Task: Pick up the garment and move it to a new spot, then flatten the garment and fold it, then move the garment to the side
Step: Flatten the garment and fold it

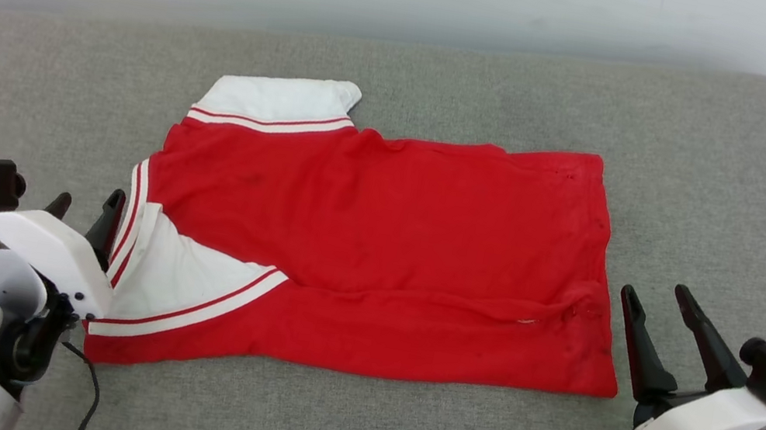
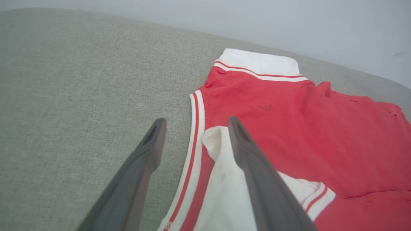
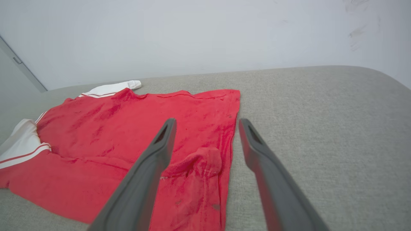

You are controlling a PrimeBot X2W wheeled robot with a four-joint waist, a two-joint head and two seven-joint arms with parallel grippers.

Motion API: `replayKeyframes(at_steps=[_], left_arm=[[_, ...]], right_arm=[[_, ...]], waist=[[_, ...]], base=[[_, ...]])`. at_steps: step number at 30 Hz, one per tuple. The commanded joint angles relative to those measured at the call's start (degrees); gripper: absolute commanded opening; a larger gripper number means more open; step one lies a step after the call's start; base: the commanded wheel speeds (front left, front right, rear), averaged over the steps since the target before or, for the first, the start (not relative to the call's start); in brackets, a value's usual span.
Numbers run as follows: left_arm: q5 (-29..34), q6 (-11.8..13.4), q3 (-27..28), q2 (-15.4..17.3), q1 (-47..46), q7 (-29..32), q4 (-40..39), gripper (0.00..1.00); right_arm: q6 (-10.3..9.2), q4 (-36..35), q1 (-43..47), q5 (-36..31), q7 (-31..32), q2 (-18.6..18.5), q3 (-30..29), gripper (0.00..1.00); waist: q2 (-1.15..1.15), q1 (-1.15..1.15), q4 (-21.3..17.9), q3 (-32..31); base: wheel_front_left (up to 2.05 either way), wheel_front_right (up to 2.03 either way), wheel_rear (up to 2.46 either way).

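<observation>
Grey cushion [image 1: 718, 148], garment [image 1: 377, 246] between spread fingers [image 1: 638, 340]

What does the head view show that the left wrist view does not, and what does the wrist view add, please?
Head view: the whole garment lying between the open left gripper and open right gripper, which stands clear of the hem. Left wrist view: a close look at the striped edge running between the left fingers. Both: the garment, its folded-in white sleeve, the grey cushion.

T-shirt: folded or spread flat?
Partly folded: the T-shirt has its near edge and near sleeve doubled over the body; far sleeve sticks out.
</observation>
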Motion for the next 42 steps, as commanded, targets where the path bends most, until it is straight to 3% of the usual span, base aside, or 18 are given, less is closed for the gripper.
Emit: replayKeyframes(at_steps=[1, 9, 15, 20, 28, 29, 31, 32, 36, 42], left_arm=[[0.5, 0.5, -0.1, 1.2, 1.3, 1.4, -2.3, 1.00], [0.8, 0.4, -3.1, 9.4, 4.6, 16.0, -13.0, 1.00], [-2.5, -0.2, -5.3, 13.1, 8.1, 28.3, -17.1, 1.00], [-5.7, 0.7, -5.3, 13.4, 10.5, 33.4, -16.0, 1.00], [-8.3, 0.4, -5.0, 10.6, 8.0, 33.4, -11.3, 1.00], [-8.4, -0.1, -5.9, 9.9, 7.4, 34.5, -9.1, 0.97], [-9.1, -0.3, -6.9, 8.7, 7.1, 35.8, -7.0, 0.36], [-10.1, -0.5, -7.4, 7.0, 7.0, 36.5, -5.2, 0.00], [-10.7, -1.0, -7.7, 5.9, 6.8, 36.2, -3.9, 0.00], [-10.3, -1.8, -5.4, 6.7, 5.8, 31.4, -4.2, 0.00]], right_arm=[[-0.04, -1.1, 1.9, -1.2, -0.5, 1.2, -1.5, 1.00], [-0.04, -8.4, 7.7, -6.8, 2.6, 4.4, -6.7, 1.00], [-0.04, -14.4, 10.9, -9.4, 5.7, 6.3, -8.5, 1.00], [-0.04, -17.4, 11.7, -9.8, 7.5, 7.2, -8.7, 1.00], [-0.04, -19.4, 10.2, -8.7, 8.4, 6.8, -8.1, 1.00], [-0.04, -19.2, 9.7, -8.2, 8.9, 6.5, -7.8, 1.00], [-0.04, -19.0, 9.1, -7.9, 8.8, 6.2, -7.5, 1.00], [-0.04, -18.6, 8.7, -7.1, 9.2, 6.0, -7.2, 1.00], [-0.04, -17.7, 8.5, -5.0, 10.6, 5.6, -7.1, 1.00], [-0.04, -15.8, 8.4, -0.2, 16.1, 3.9, -7.5, 1.00]], waist=[[0.00, 0.00, 0.0, -1.4], [0.00, 0.00, -0.8, -4.5], [0.00, 0.00, -1.9, -4.9], [0.00, 0.00, -3.1, -3.2], [0.00, 0.00, -3.8, 1.2], [0.00, 0.00, -4.0, 2.1], [0.00, 0.00, -4.1, 2.7], [0.00, 0.00, -4.2, 3.1], [0.00, 0.00, -4.1, 3.1], [0.00, 0.00, -3.0, 1.2]], base=[[0.00, 0.00, 0.00], [0.00, 0.00, 0.00], [0.00, 0.00, 0.00], [0.00, 0.00, 0.00], [0.00, 0.00, 0.00], [0.00, 0.00, 0.00], [0.00, 0.00, 0.00], [0.00, 0.00, 0.00], [0.00, 0.00, 0.00], [0.00, 0.00, 0.00]])
